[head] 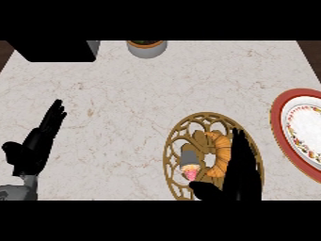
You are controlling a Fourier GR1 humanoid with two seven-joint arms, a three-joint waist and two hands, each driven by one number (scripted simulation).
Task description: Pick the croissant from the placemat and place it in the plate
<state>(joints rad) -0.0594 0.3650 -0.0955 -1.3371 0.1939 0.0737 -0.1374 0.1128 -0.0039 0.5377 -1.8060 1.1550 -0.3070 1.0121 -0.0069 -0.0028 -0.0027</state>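
On the round gold openwork placemat (180,129) | your right robot hand (241,176), fingers straight, is nearing the golden-brown croissant (218,153) without holding it | the red-rimmed floral plate (281,127) is waiting empty | your left robot hand (37,141) is resting open.

**Even, soft light over a pale counter**

The marble counter (121,108) is lit evenly, brightest across its middle, with no glare or hard highlights. Cast shadows are faint to none. The black hands (37,141) read as flat silhouettes without surface detail, as does the dark box (55,51) at 11 o'clock. Edges look slightly soft throughout. The plate (308,136) at 3 o'clock appears stretched.
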